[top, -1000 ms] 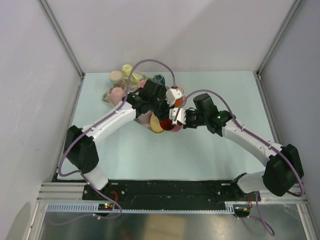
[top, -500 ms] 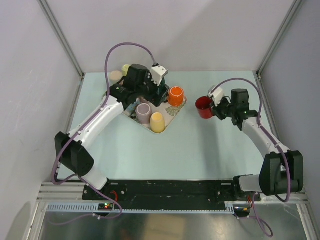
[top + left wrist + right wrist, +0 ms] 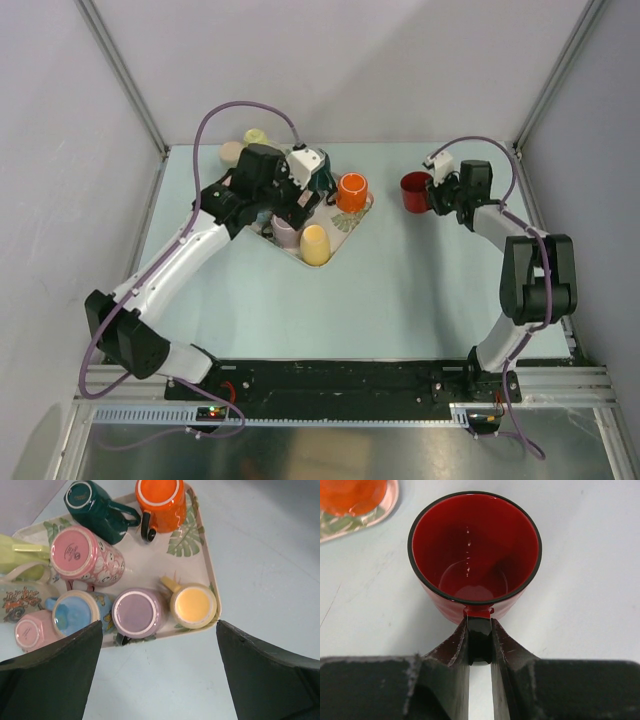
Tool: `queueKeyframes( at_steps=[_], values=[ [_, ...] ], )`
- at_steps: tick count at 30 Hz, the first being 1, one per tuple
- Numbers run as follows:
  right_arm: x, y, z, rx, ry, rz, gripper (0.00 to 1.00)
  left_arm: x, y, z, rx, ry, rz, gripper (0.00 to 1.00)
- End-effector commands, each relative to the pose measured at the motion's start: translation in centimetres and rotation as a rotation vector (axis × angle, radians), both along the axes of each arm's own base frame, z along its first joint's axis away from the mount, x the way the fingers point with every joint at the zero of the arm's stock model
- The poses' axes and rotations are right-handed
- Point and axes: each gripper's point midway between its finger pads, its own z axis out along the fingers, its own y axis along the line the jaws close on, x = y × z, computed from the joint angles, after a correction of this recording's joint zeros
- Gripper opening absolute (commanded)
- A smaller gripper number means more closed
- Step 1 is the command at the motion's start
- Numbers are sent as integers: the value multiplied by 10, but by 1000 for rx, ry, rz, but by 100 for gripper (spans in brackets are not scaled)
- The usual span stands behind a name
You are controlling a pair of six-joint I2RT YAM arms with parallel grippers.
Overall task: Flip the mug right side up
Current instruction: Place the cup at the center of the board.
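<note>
Pale table (image 3: 400, 290), upright red mug (image 3: 475, 555), handle (image 3: 480, 645) pinched by right claw (image 3: 480, 625)

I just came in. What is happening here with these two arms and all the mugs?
The right gripper is shut on the handle of the red mug, which is held mouth up just above the table, right of the tray. The left gripper hangs over the tray, jaws wide open and empty. The orange mug and purple mug there show their bases.

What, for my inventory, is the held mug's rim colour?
Black; the mug itself is red. Right wrist view.
</note>
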Motion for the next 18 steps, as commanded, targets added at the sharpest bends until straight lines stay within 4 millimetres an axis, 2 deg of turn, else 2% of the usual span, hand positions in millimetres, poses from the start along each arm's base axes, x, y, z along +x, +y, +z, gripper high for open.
queueKeyframes(
  at_steps=[1,6,11,15,18],
  values=[
    [52,-1,64,28,-238,0,0,-13,14,7,41,-34,-4,99],
    [61,-3,45,25,-205,-1,0,-17,19,5,66,-30,-4,99],
    [59,-9,28,31,-153,-31,0,-17,17,1,64,-9,-7,99],
    [59,-11,25,36,-142,-38,0,-17,14,-1,54,5,-10,99],
    [58,-8,23,29,-135,-22,4,-15,13,-1,54,4,-7,99]
  ],
)
